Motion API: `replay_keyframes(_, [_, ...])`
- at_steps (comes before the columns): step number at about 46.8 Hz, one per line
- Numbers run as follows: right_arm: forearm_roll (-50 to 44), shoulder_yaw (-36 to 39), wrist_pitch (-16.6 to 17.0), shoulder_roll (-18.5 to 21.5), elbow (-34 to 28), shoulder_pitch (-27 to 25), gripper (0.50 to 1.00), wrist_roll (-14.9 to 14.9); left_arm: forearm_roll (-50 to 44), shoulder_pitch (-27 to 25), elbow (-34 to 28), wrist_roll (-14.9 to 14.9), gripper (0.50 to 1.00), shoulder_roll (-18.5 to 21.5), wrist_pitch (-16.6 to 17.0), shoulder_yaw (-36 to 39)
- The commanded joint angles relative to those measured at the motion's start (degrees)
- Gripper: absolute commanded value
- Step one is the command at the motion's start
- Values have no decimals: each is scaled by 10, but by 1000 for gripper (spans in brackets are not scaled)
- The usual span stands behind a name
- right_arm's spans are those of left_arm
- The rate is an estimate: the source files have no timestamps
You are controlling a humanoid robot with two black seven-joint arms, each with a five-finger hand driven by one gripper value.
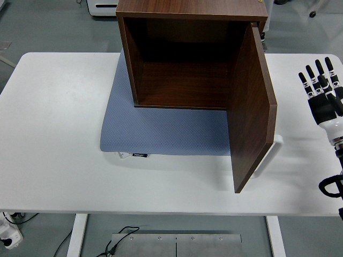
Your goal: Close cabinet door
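Observation:
A dark brown wooden cabinet [187, 59] stands on a blue-grey mat at the back middle of the white table. Its inside is bare. Its door [251, 112] is hinged on the right side and swung fully open, sticking out toward the near edge, with a white handle [269, 155] on its outer face. My right hand [321, 88] is at the right edge, to the right of the door and apart from it, fingers straight and spread upward, holding nothing. The left arm is out of view.
The blue-grey mat [161, 128] lies under and in front of the cabinet. The white table [59, 134] has bare surface to the left and along the near edge. Cables lie on the floor below.

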Motion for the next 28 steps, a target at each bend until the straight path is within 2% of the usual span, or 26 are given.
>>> replay_keyframes(1, [0,0,0,0,0,1,1000,0,0,0,-1,0,1000,0,0,1])
replay_keyframes(28, [0,-1,0,-2,2,1,1000,0,-2,10,0,0,1000,0,2,0])
